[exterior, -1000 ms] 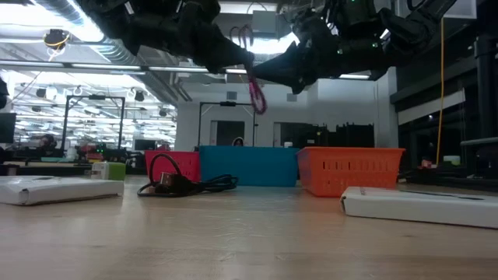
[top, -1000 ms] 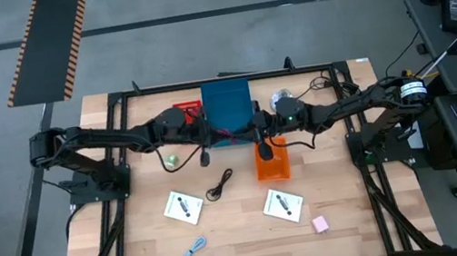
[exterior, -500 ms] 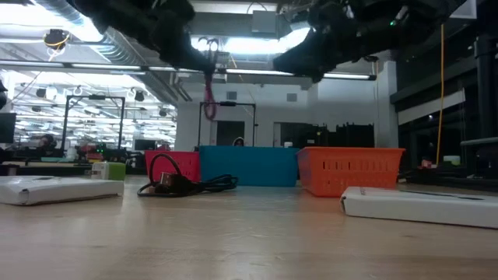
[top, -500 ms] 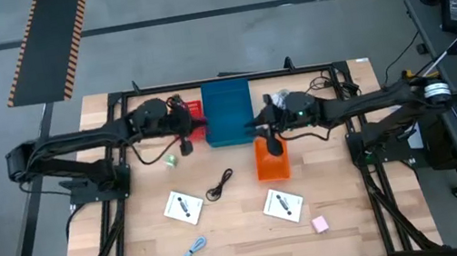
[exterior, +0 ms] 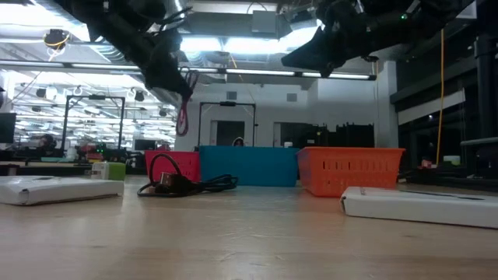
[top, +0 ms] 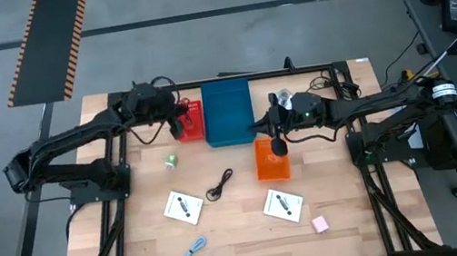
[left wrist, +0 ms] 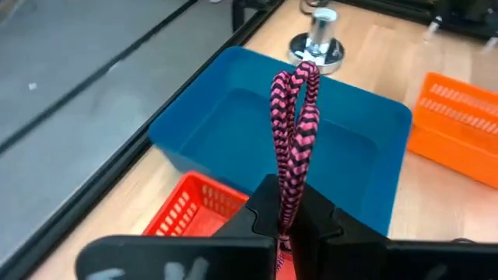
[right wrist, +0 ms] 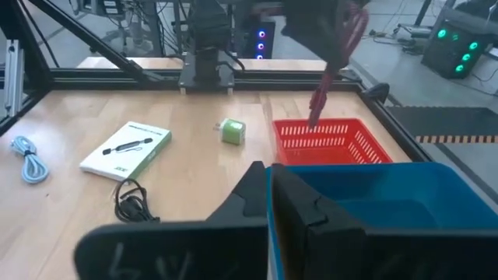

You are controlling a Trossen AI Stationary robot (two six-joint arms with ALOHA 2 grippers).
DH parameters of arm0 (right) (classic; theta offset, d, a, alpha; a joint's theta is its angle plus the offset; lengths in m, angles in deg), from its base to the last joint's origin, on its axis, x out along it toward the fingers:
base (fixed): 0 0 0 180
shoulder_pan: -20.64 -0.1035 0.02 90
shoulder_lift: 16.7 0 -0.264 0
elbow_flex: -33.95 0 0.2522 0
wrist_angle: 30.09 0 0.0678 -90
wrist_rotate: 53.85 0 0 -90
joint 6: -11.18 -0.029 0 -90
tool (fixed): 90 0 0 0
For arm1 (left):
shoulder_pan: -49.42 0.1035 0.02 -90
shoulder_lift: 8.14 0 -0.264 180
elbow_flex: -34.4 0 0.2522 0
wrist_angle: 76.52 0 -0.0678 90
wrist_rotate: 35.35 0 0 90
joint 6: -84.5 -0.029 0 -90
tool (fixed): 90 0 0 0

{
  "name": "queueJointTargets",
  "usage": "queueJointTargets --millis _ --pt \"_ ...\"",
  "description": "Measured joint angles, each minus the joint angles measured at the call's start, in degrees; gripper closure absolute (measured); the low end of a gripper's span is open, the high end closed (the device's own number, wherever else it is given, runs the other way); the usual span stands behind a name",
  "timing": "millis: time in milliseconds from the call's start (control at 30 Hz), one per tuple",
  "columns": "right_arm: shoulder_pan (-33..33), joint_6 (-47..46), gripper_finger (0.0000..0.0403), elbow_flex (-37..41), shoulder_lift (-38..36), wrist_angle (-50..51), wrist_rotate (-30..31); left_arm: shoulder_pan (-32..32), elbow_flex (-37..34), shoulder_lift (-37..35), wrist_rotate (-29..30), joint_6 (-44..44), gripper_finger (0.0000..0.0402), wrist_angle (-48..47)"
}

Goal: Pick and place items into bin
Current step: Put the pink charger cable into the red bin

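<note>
My left gripper (top: pixel 179 119) is shut on a pink-and-black braided cable (left wrist: pixel 294 117) and holds it above the red bin (top: pixel 192 121). The cable also shows in the low view (exterior: pixel 183 117) and the right wrist view (right wrist: pixel 325 74). My right gripper (top: pixel 256 126) is shut and empty by the blue bin's (top: pixel 228 112) right wall. Two white cards (top: pixel 183 207) (top: pixel 283 205), a black coiled cable (top: pixel 219 185), a light-blue cable (top: pixel 193 250), a green piece (top: pixel 172 161) and a pink block (top: pixel 320 224) lie on the table. My left gripper pinches the braided cable between its two fingers, where the doubled strands run together (left wrist: pixel 285 204). The looped end (left wrist: pixel 305 74) sticks out past the fingertips. The fingers slant down from above. The cable hangs below them (exterior: pixel 182 123), clear of the red bin.
An orange bin (top: pixel 272 162) stands in front of the blue bin, under my right arm. A round silver disc-like object (top: pixel 282 99) stands at the far right of the blue bin. The black frame rails (top: pixel 230 79) run along the table's far edge.
My left gripper has carried the braided cable from over the blue bin toward the table's left and far edge, and it now hangs over the red bin. My right gripper has drawn back a little toward the table's right.
</note>
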Motion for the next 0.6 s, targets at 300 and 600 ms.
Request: queueJointTargets --millis 300,600 --pt "0.0 1.4 0.0401 0.0 0.0 -0.3 1.0 8.3 0.9 5.2 -8.8 4.3 0.0398 -1.3" --pt "0.0 2.7 0.0402 0.1 0.0 -1.6 3.0 13.1 11.1 15.3 -14.9 3.9 0.0398 -12.1"
